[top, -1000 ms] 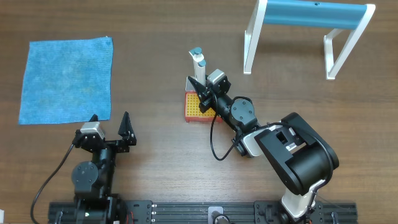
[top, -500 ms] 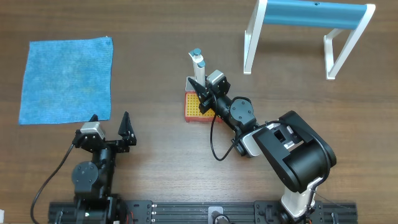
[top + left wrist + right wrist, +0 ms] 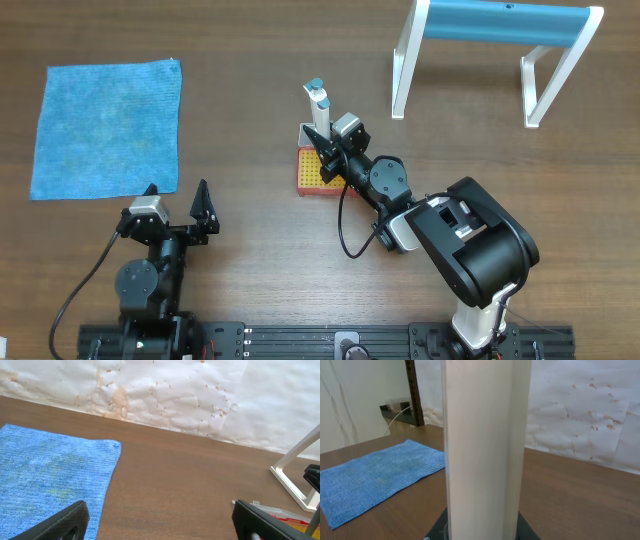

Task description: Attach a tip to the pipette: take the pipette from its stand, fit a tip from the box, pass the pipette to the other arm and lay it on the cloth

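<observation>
Overhead looks down; wrist views share cloth.

Top view: bright, even light from overhead across the table, with soft, short shadows, a faint one hugging the legs of the stand near the far right corner and another under the right arm, whose glossy black shell carries small white highlights. Wrist views: the pale wall reads brightest, the wood is darker and matte with no hard glare, and the cloth is evenly lit. The pipette barrel is brightly lit, shading slightly toward one edge.
</observation>
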